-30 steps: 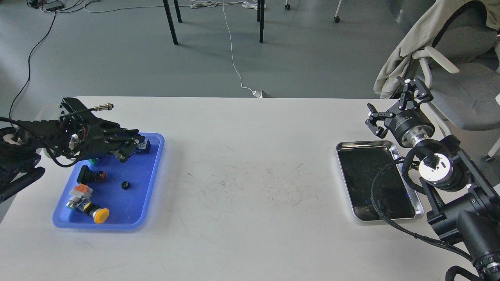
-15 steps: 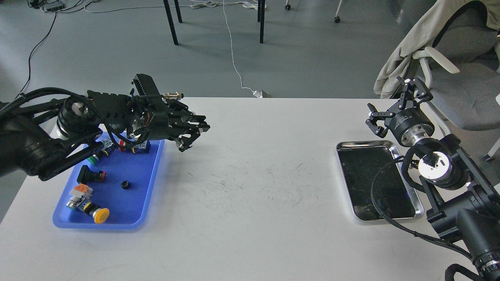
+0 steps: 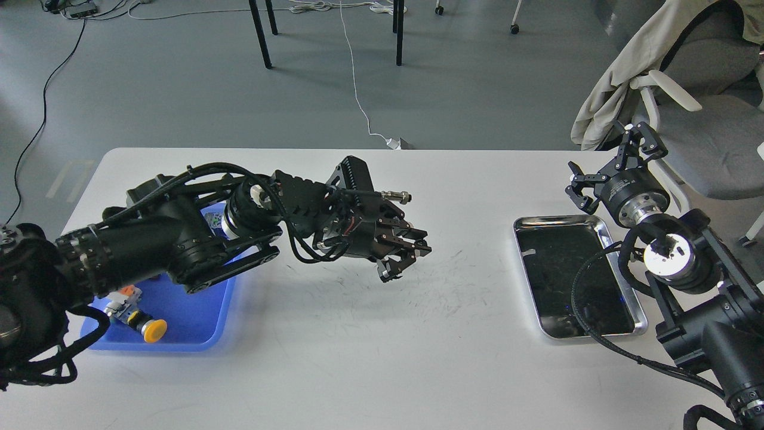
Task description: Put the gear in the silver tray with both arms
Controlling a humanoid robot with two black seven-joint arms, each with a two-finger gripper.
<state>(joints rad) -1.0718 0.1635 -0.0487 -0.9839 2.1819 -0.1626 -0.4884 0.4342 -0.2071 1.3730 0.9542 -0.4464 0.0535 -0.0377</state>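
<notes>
Silver tray (image 3: 638,310) at right, left hand (image 3: 406,258) narrow over table (image 3: 370,358), contents unclear, right hand (image 3: 615,170) wide, no legible writing.

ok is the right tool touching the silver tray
Apart. The head view shows the right tool with its fingers spread, beyond the far rim of the silver tray, with white table surface visible between them.
</notes>
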